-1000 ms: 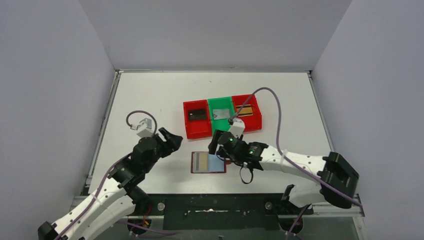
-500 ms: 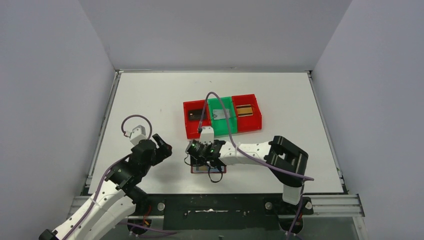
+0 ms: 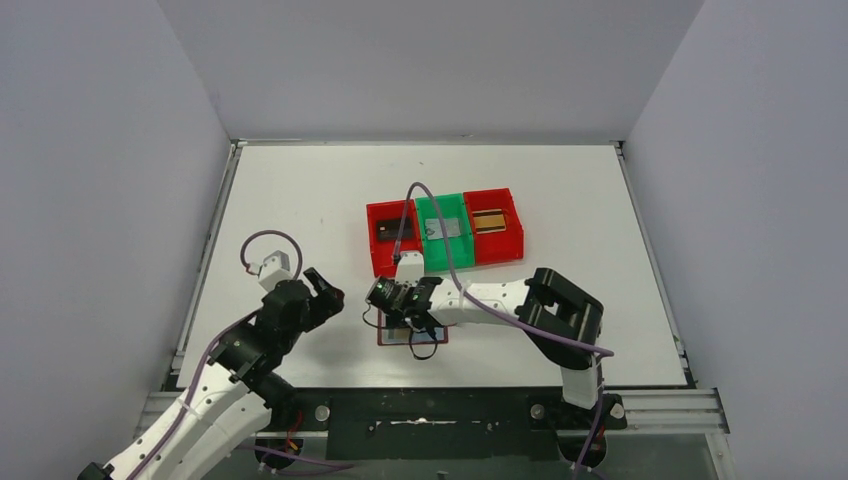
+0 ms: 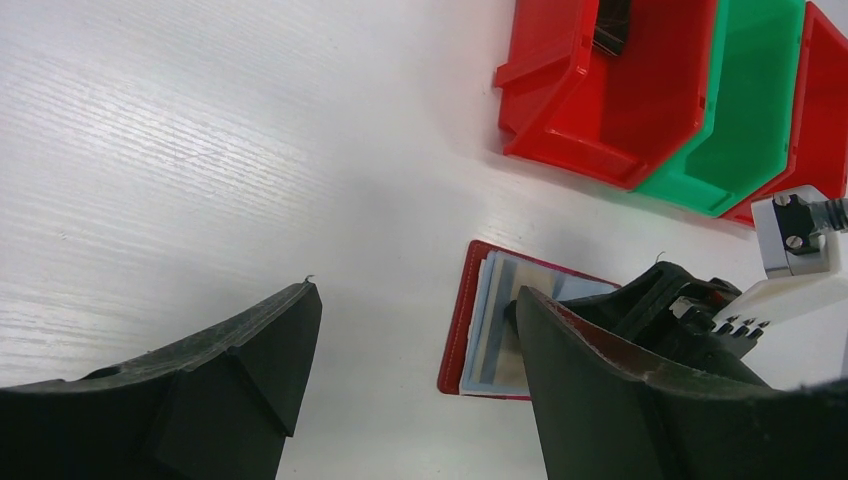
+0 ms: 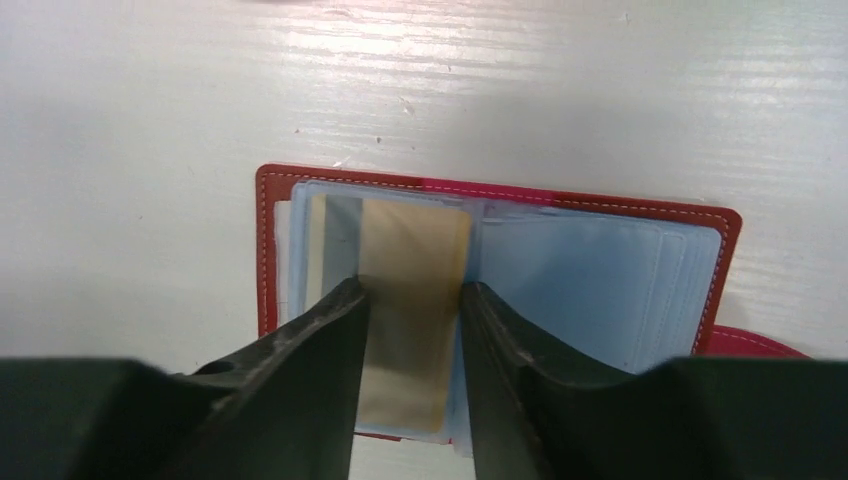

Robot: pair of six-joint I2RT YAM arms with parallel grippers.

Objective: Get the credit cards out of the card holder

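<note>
The dark red card holder (image 5: pixel 600 270) lies open on the table near the front edge, pale blue sleeves up. A gold credit card (image 5: pixel 415 250) sits in its left half. My right gripper (image 5: pixel 412 290) is down on the holder (image 3: pixel 388 337), its two fingers closing on the face of that gold card. My left gripper (image 3: pixel 325 295) hovers to the holder's left, open and empty. In the left wrist view its jaws (image 4: pixel 415 305) stand wide over bare table, with the holder (image 4: pixel 470 320) just beyond them.
Three bins stand in a row behind the holder. The left red bin (image 3: pixel 392 262) holds a dark card (image 3: pixel 390 229), the green bin (image 3: pixel 443 250) a silvery card (image 3: pixel 440 229), and the right red bin (image 3: pixel 500 245) a gold card (image 3: pixel 488 220).
My right arm swung left from the holder's right side onto its left half and its jaws narrowed over the gold card. The left gripper drew back slightly towards the front.
</note>
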